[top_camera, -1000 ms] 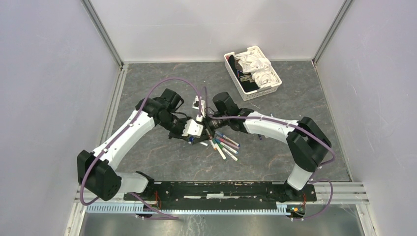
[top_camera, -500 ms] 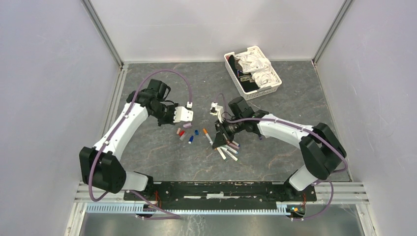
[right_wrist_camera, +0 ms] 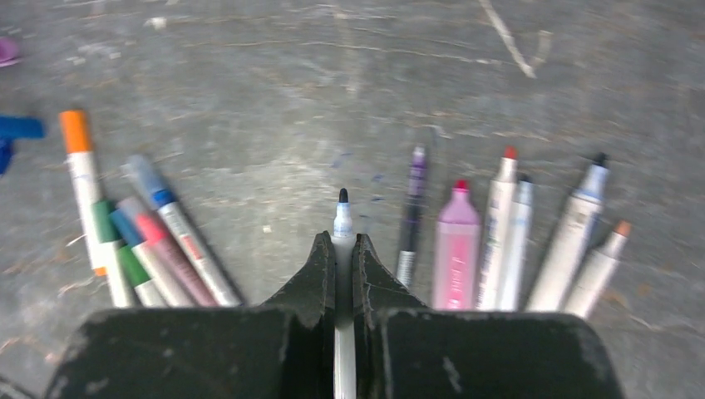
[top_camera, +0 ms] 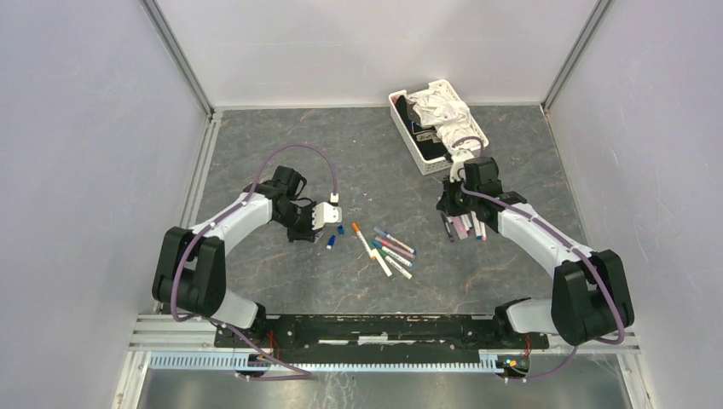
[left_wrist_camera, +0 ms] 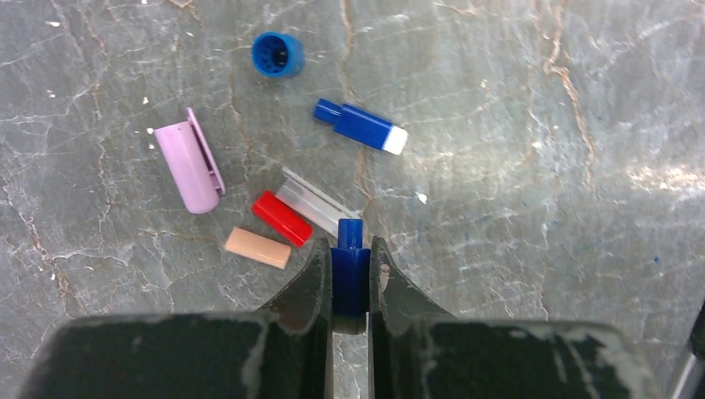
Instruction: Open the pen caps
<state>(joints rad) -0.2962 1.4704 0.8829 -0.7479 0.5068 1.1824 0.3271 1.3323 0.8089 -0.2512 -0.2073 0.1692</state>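
Note:
My left gripper (left_wrist_camera: 350, 249) is shut on a dark blue pen cap (left_wrist_camera: 350, 268), its stub poking out past the fingertips. Loose pen caps lie just ahead of it: a red one (left_wrist_camera: 281, 218), a peach one (left_wrist_camera: 258, 248), a lilac one (left_wrist_camera: 189, 165), a round blue one (left_wrist_camera: 277, 55) and a blue one with a white end (left_wrist_camera: 361, 127). My right gripper (right_wrist_camera: 342, 245) is shut on a white uncapped pen (right_wrist_camera: 342, 218) with a dark tip. That pen sits just left of a row of uncapped pens (right_wrist_camera: 459, 245). Several capped pens (top_camera: 388, 249) lie in a pile at the table's middle.
A white basket (top_camera: 407, 135) holding cloth stands at the back right, close behind my right gripper (top_camera: 452, 209). My left gripper (top_camera: 322, 217) hangs over the cap cluster, left of the pile. A clear plastic strip (left_wrist_camera: 318, 204) lies beside the red cap.
The two grippers were together at the middle and have pulled apart. My left carried the blue cap left to the caps; my right swung the pen right to the uncapped row.

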